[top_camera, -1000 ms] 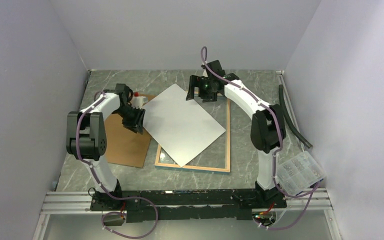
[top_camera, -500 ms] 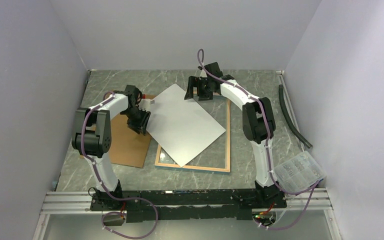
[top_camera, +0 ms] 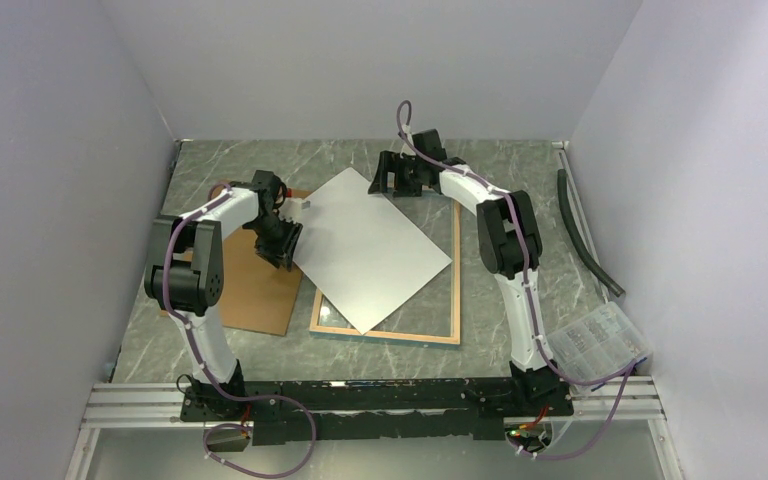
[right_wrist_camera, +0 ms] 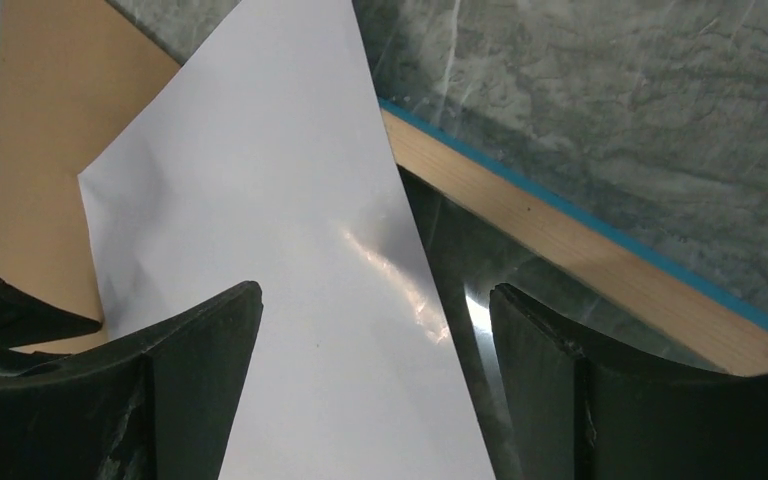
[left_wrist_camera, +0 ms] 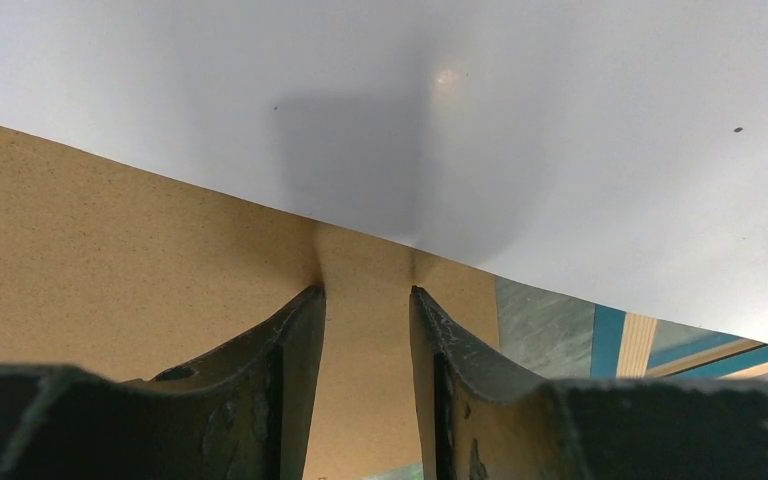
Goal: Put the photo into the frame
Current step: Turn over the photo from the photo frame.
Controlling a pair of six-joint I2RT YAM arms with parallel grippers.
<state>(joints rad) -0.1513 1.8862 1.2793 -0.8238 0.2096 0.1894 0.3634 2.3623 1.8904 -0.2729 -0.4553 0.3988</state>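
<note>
Two hands work at one sheet. The photo (top_camera: 370,245), a large rectangular paper print, lies with its plain white back up, so the picture side is hidden. It sits askew. Most of it covers the open back of the large thin-rimmed frame (top_camera: 385,335), which lies face down with its pale wood rim up and a turquoise edge showing. The photo's left part overhangs the flat brown backing board (top_camera: 255,285) beside the frame, on the grey-green marbled surface (top_camera: 340,155).

The left hand (left_wrist_camera: 365,292) is low at the photo's left edge. Its jaws are partly open with only bare board between them and the tips right at the paper's edge; it holds nothing. The right hand (right_wrist_camera: 375,290) hangs over the far corner of the sheet, jaws wide apart and empty.

The print looks light, thin and limp, with a glossy sheen that suggests it would slide easily and crease if pinched hard. Edges and corners that overhang a rim seem the safest places to grip or nudge it. The frame's clear pane may be fragile and is likely better left alone.

The frame holds only its pane so far; the photo rests across the rim, not seated inside. A clear plastic case (top_camera: 600,345) lies near the right arm's base; its contents are too small to make out.
</note>
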